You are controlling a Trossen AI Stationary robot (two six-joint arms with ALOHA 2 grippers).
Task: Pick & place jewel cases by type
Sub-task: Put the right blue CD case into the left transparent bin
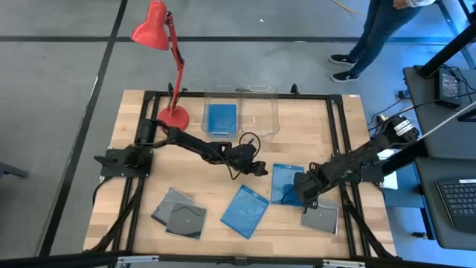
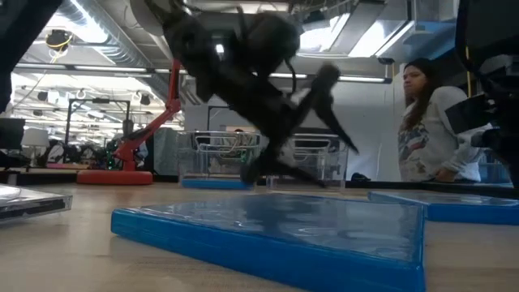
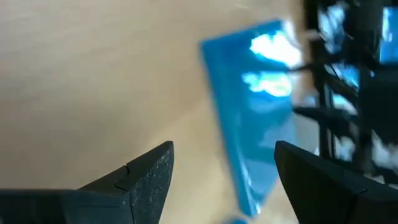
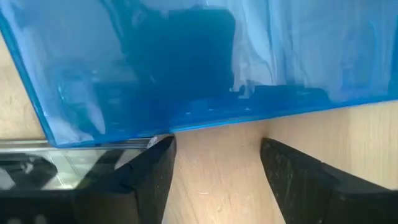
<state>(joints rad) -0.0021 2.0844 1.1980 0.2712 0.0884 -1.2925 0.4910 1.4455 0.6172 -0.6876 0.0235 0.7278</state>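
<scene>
We keep the right gripper (image 1: 301, 187), fingers apart, low and slide squarely onto the blue case (image 1: 285, 181) edge; the left gripper (image 1: 260, 168) moves, spread.

Wooden table (image 1: 134, 126) — on it a red lamp (image 1: 172, 115), two clear bins (image 1: 239, 112), blue cases (image 1: 245, 210) and grey cases (image 1: 181, 216).

Wooden table (image 1: 141, 216) with a black frame along its edges. Red desk lamp (image 1: 152, 30) at the far left corner, base (image 1: 173, 117) on the tabletop, head leaning out past the edge. Two clear bins (image 1: 260, 112) side by side at the far edge, touching. Grey floor with dark tape lines around the table. A person (image 2: 430, 130) stands beyond the far right corner. Keyboard (image 1: 457, 197) on a desk to the right.
</scene>
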